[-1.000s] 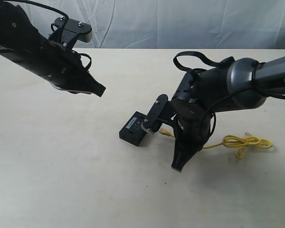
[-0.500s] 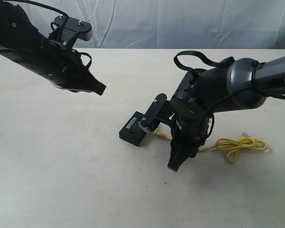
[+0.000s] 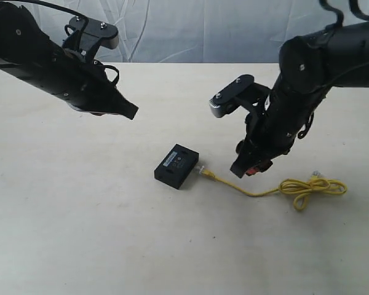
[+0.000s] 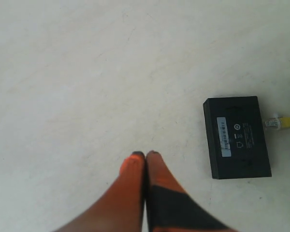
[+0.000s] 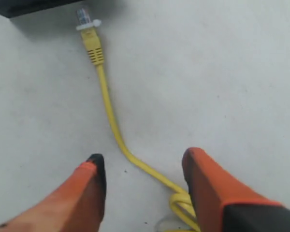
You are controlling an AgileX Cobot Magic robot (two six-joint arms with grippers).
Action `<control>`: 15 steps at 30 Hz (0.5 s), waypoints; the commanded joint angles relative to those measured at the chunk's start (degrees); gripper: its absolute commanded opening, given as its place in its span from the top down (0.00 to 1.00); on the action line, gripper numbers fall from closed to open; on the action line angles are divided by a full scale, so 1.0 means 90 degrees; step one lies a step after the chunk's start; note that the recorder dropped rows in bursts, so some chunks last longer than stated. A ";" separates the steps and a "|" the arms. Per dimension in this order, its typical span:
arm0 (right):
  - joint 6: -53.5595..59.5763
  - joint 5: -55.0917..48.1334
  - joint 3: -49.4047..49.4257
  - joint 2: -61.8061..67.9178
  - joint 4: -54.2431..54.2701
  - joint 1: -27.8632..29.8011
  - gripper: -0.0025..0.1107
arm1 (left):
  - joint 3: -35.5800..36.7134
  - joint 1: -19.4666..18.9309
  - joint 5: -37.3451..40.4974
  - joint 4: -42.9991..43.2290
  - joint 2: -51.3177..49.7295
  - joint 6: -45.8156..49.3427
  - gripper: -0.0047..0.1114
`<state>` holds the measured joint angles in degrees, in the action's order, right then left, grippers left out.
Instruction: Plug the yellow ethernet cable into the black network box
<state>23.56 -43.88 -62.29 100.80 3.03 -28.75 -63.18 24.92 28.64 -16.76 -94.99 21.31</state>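
The black network box (image 3: 176,166) lies flat mid-table, label strip up; it also shows in the left wrist view (image 4: 237,137) and as a corner in the right wrist view (image 5: 24,5). The yellow ethernet cable (image 3: 252,192) runs from the box's right side to loose loops (image 3: 313,187). Its clear plug (image 5: 83,18) rests with its tip at the box's side, most of the plug still showing; whether it is seated I cannot tell. My right gripper (image 3: 245,167) (image 5: 145,162) hangs open above the cable, holding nothing. My left gripper (image 3: 130,113) (image 4: 145,154) is shut and empty, up left of the box.
The pale table (image 3: 80,233) carries only the box and cable. A white cloth backdrop (image 3: 203,31) hangs behind the far edge. The cable's free end plug (image 3: 318,174) lies by the loops at the right.
My right gripper pushed the plug end left to the box, then let go and rose up and to the right, now open. The loops slid slightly left. My left arm barely moved.
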 commanded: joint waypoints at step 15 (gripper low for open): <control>0.0941 0.0585 -0.0017 0.0901 0.0831 -0.0186 0.58 | -0.0011 0.0018 -0.0042 -0.0020 0.0019 0.0008 0.96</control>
<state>30.87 -40.00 -62.29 108.10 11.09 -30.37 -63.18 24.92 28.51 -16.76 -94.99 21.31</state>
